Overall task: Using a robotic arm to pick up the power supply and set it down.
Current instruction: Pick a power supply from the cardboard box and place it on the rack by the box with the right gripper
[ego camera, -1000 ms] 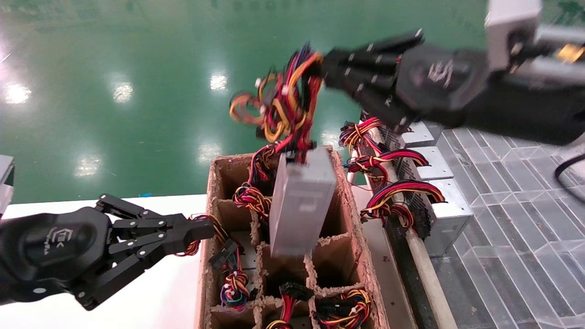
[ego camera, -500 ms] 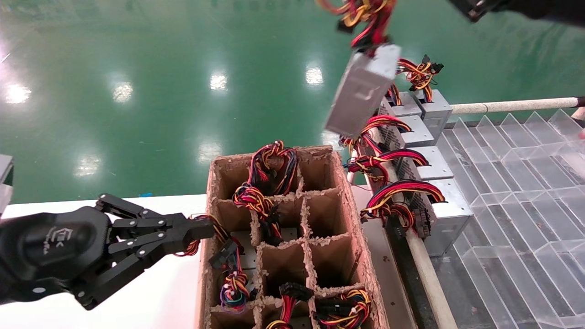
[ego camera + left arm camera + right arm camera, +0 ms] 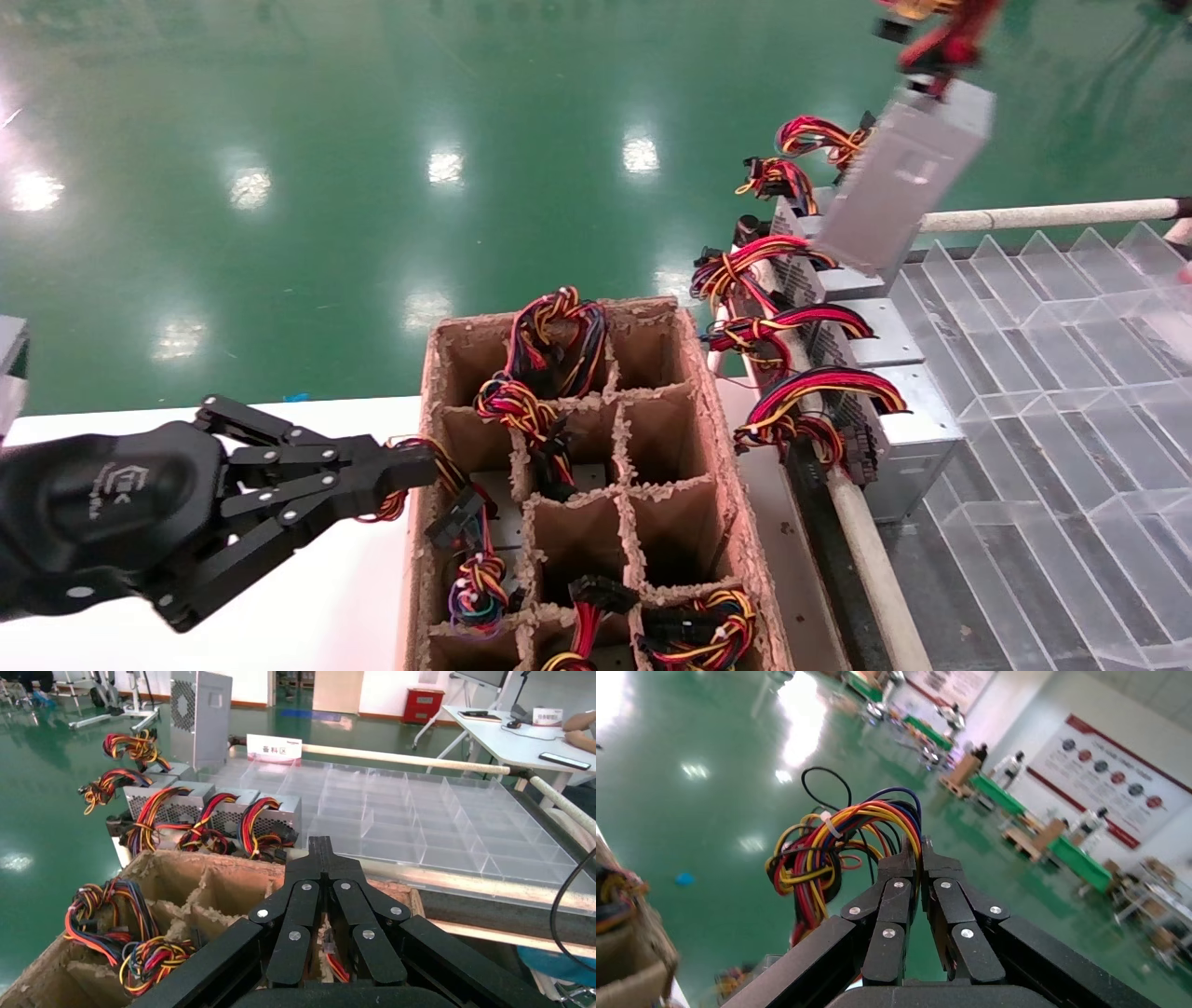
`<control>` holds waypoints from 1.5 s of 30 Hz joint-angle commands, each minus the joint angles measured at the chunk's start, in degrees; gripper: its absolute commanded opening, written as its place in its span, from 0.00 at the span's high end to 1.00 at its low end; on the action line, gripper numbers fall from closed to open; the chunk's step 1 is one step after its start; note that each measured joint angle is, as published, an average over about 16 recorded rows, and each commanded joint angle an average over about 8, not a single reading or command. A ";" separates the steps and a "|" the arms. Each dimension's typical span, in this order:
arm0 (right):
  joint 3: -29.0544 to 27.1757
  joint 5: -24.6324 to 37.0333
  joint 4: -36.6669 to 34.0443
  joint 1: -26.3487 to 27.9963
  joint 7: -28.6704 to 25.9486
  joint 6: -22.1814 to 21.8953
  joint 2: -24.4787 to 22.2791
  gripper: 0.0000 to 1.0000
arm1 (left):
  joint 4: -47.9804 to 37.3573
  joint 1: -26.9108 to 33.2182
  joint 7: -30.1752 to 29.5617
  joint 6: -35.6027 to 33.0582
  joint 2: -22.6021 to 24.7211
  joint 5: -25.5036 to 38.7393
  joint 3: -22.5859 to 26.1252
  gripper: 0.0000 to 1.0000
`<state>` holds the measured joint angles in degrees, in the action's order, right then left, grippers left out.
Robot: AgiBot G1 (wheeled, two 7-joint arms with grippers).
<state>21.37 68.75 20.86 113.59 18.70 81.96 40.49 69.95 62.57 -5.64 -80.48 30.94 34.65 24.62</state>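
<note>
Head view: glossy green floor beyond white bench (image 3: 317, 615); power supply (image 3: 899, 182) hangs far right from right gripper (image 3: 921, 855), jaws pinching its wires; left gripper (image 3: 410, 471) near, jaws pressed together.

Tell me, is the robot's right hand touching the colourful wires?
Touching. The right wrist view shows the right gripper with its fingers pinched shut on the wires of the hanging power supply.

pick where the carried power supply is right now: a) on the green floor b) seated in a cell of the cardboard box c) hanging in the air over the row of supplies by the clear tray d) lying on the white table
c: the power supply hangs by its wire bundle, which the right gripper pinches, tilted above the row of supplies, clear of the cardboard box.
</note>
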 commanded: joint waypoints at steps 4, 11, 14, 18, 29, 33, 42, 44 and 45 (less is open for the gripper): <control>0.86 2.04 -3.93 1.92 2.29 0.33 -2.04 1.00 | 0.00 0.00 0.00 0.00 0.00 0.00 0.00 1.00; 1.66 3.70 -9.53 2.60 4.61 0.25 -3.95 1.00 | 0.00 0.00 0.00 0.00 0.00 0.00 0.00 1.00; 2.12 4.46 -11.63 2.45 5.59 0.17 -4.44 1.00 | 0.00 0.00 0.00 0.00 0.00 0.00 0.00 1.00; 2.46 4.99 -14.22 1.83 6.76 0.24 -4.65 1.00 | 0.00 0.00 0.00 0.00 0.00 0.00 0.00 1.00; 3.05 5.90 -18.10 0.45 10.21 -2.85 -2.81 1.00 | 0.00 0.00 0.00 0.00 0.00 0.00 0.00 1.00; 3.20 6.13 -18.92 -0.02 11.26 -5.66 -0.74 1.00 | 0.00 0.00 0.00 0.00 0.00 0.00 0.00 1.00; 3.08 6.02 -20.46 -1.17 12.04 -13.26 4.83 1.00 | 0.00 0.00 0.00 0.00 0.00 0.00 0.00 1.00; 2.89 5.74 -20.69 -1.59 11.98 -13.84 6.10 1.00 | 0.00 0.00 0.00 0.00 0.00 0.00 0.00 1.00; 2.74 5.53 -20.76 -1.77 11.93 -13.92 6.66 1.00 | 0.00 0.00 0.00 0.00 0.00 0.00 0.00 1.00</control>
<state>23.99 74.11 0.32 112.03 30.64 68.81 46.64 69.95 62.57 -5.64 -80.48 30.94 34.65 24.62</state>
